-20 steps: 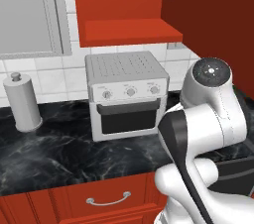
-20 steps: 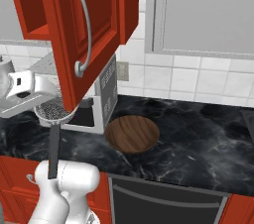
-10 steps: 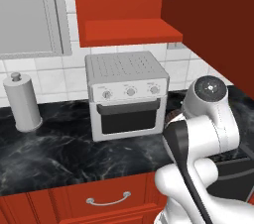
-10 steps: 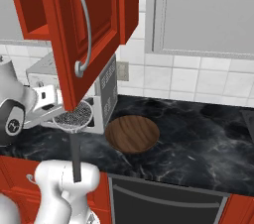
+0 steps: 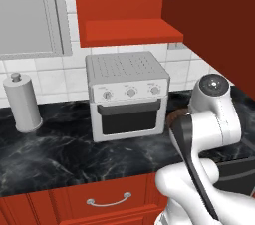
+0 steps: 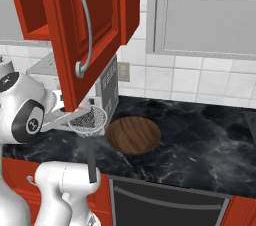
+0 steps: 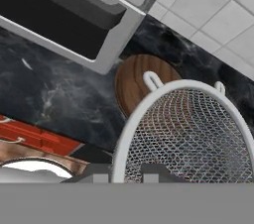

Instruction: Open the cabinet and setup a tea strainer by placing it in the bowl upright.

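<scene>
The pincer (image 7: 126, 171) grips the tea strainer (image 6: 88, 120) by its rim, jaws closed on it; the mesh basket hangs in the air just beside the wooden bowl (image 6: 133, 135), which sits on the black counter (image 6: 200, 145) near its front edge, beside the toaster oven (image 5: 127, 94); the red cabinet (image 6: 82, 30) stands open, so that step looks done; lowering the strainer upright into the bowl is left.

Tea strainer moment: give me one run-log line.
cabinet: open | tea strainer: held by end effector, above counter beside bowl | bowl: empty
</scene>
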Robot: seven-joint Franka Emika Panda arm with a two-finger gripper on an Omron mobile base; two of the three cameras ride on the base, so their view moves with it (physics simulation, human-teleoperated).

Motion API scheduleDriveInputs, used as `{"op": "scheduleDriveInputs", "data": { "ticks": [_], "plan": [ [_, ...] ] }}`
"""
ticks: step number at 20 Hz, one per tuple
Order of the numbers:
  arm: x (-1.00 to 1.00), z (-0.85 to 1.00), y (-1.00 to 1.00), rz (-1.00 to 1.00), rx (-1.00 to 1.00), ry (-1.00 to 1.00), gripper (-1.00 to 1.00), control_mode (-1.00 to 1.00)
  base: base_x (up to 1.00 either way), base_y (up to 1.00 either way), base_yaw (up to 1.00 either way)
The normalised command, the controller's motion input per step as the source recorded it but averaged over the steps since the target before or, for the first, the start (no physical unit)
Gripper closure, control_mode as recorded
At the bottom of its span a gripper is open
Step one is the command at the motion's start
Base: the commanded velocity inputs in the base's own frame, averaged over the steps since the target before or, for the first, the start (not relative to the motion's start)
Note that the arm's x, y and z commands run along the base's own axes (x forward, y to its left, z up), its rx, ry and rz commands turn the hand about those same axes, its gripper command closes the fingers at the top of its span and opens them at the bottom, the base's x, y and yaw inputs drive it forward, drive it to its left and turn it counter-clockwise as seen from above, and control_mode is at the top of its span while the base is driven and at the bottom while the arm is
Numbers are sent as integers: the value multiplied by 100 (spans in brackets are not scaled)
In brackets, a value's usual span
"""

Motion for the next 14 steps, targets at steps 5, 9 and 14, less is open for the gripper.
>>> {"op": "scheduleDriveInputs", "data": {
  "ticks": [5,9,14],
  "plan": [
    [13,-42,-34,0,-3,0,100,-100,0,0,0],
    [29,-44,-23,0,-4,0,100,-100,0,0,0],
    [47,-29,-6,0,-5,0,100,-100,0,0,0]
  ]
}}
